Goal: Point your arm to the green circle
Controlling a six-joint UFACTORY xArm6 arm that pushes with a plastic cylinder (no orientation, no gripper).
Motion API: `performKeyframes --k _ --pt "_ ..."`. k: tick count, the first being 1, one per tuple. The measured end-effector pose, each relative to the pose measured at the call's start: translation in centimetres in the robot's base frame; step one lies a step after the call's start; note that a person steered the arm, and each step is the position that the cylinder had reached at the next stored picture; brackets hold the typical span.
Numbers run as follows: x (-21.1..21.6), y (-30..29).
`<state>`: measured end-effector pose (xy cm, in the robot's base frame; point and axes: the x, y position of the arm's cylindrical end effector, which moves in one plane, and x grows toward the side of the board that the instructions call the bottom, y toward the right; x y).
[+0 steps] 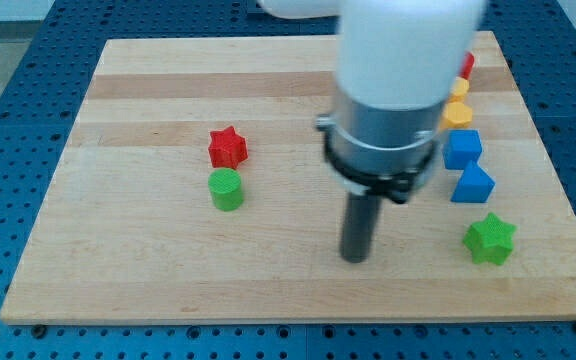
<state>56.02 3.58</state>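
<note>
- My tip (355, 259) sits on the board (148, 290) near the view's bottom, right of centre. It is a bare rod with nothing to open or shut, and it touches no block.
- The green star (490, 239) lies well to the tip's right, near the board's right edge. It is not my target, and I judge it safe if I head left.
- The green circle (226, 189), my target, stands well apart from the tip, to its left and a little toward the view's top.
- The red star (228, 147) sits just above the circle, very close or touching; I cannot tell which.
- To do this well, I would slide left and slightly up, coming at the circle from its lower right and stopping just beside it, so neither it nor the red star gets shoved.
- Two blue blocks (463, 149) stand right of my arm, with yellow blocks (457, 113) and a red block (467, 66) behind them, partly hidden.
</note>
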Motion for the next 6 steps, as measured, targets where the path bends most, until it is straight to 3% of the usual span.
performKeyframes --k 2,4,5,6 --pt "0.0 -11.0" --pt "-0.3 -16.3" --pt "-6.6 -16.2" --pt "-9.2 -16.2"
